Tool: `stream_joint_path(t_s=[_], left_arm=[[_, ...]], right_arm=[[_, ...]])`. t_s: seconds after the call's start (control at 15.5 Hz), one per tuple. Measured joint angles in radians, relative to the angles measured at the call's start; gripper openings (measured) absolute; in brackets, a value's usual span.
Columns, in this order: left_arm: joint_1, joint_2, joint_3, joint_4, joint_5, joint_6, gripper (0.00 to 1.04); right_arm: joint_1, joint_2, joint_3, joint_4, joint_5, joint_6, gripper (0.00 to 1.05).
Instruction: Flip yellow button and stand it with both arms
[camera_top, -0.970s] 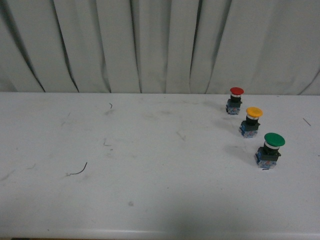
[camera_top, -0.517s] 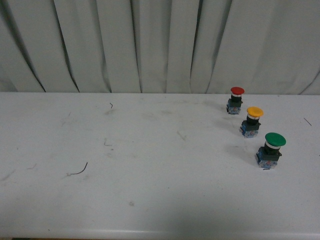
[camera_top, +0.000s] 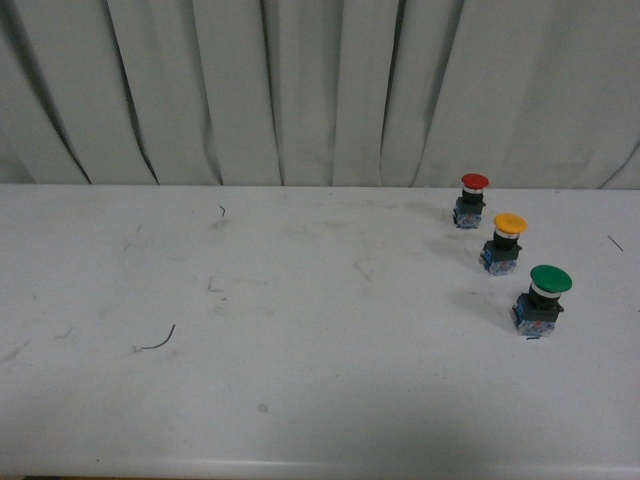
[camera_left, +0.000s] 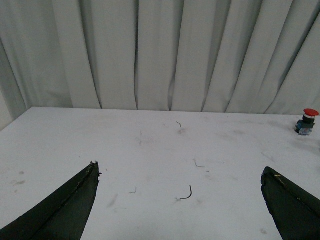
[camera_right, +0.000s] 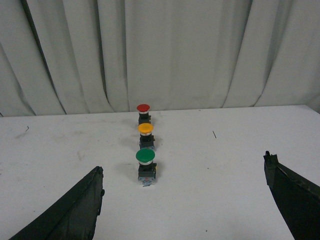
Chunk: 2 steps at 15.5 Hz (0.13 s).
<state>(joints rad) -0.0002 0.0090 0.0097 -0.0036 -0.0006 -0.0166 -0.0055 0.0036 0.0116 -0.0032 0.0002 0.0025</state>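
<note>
The yellow button (camera_top: 505, 243) stands upright on the white table, cap up, at the right side of the front view, between a red-capped button (camera_top: 471, 200) and a larger green-capped one (camera_top: 541, 300). In the right wrist view the yellow button (camera_right: 145, 135) is the middle of the three in a row, well ahead of my right gripper (camera_right: 182, 167), which is open and empty. My left gripper (camera_left: 180, 172) is open too, over bare table with a small curved wire (camera_left: 185, 195) between its fingers' line of sight. Neither arm shows in the front view.
A grey pleated curtain (camera_top: 320, 90) hangs behind the table's far edge. The red-capped button (camera_left: 307, 121) shows far off in the left wrist view. Small wire scraps (camera_top: 158, 342) and scuff marks lie on the table's left half. The table's near edge (camera_top: 320, 466) runs along the bottom.
</note>
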Motion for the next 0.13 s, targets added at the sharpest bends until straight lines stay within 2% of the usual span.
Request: stream_joint_path(t_s=[0.13], left_arm=[[0.000,0.000,0.000,0.000,0.000,0.000,0.98]], right_arm=[[0.000,0.000,0.000,0.000,0.000,0.000,0.98]])
